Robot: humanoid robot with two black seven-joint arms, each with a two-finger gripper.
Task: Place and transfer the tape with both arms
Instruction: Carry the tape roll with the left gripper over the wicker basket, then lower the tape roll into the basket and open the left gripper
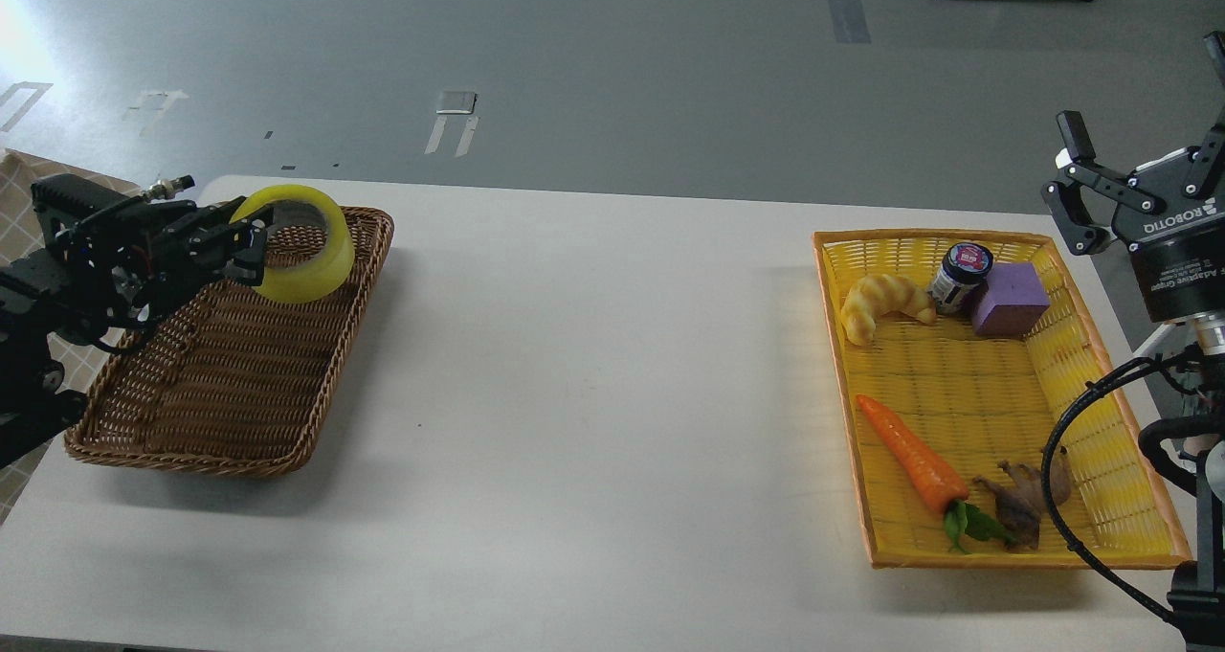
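Two arms in play, and only the left one looks busy. The left gripper [251, 240] has its fingers clamped on the wall of the tape [308, 255], one finger reaching into the core, and the roll sits tilted on its edge over the far end of the brown wicker basket [230, 422]. I can't tell if the roll is touching the weave or hanging just above it.

The right gripper [1139, 168] is held up beside the far right corner of the yellow basket [967, 547], fingers spread wide and holding nothing. That basket has a croissant [880, 305], a small jar [960, 277], a purple block [1012, 298], a carrot [914, 462] and a brownish lump I can't identify, but no tape.

My read: the tape is at the brown basket end, so either the task is nearly finished with only the release left, or it's just starting. One frame can't settle which.
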